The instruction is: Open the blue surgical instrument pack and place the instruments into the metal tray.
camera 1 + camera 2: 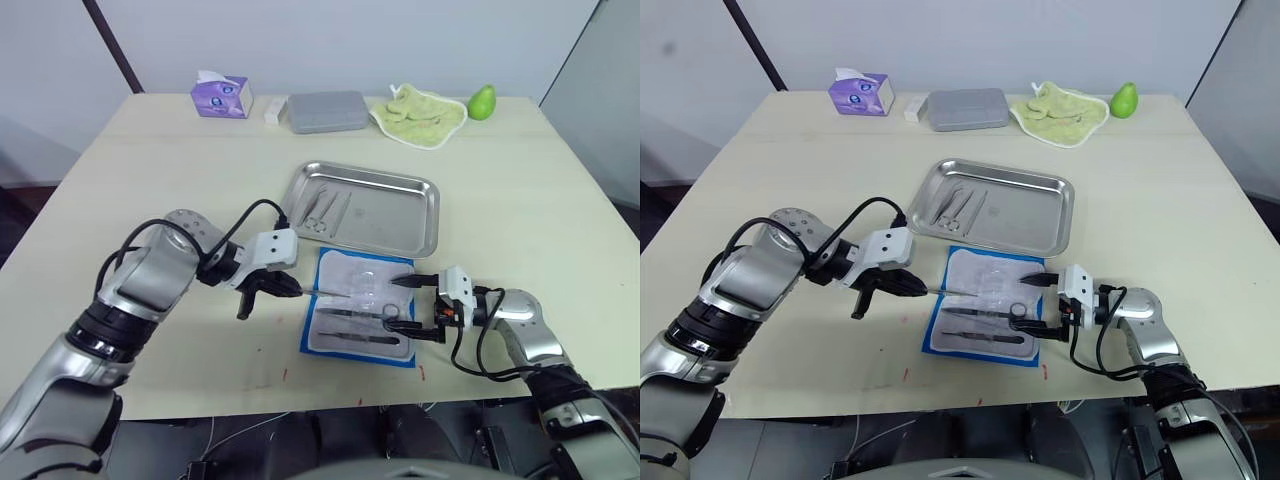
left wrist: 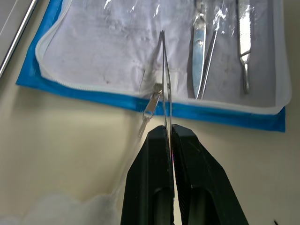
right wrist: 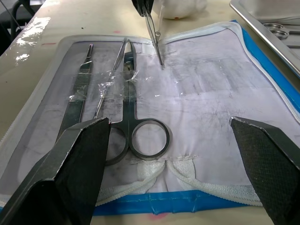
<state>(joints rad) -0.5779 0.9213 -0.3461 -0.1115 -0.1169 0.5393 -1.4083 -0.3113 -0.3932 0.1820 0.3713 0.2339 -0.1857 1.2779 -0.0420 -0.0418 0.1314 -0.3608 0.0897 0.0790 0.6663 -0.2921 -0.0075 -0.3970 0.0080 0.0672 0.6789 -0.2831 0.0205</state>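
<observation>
Blue surgical instrument pack (image 1: 358,309) lies open at lower centre on the tabletop (image 1: 150,180), just below the metal tray (image 1: 365,209). My left hand (image 2: 168,136) pinches slim tweezers (image 2: 165,79) whose tip reaches over the lining. My right hand (image 1: 414,308) sits spread wide at the pack's right edge. Scissors (image 3: 136,117) and other instruments lie under clear film; three more are in the tray, one with finger rings like scissors.

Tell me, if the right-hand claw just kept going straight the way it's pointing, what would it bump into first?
Probably the scissors: their finger rings lie on the open blue pack right ahead of the right gripper, whose jaws stand wide open. How low it travels is hard to judge.
</observation>
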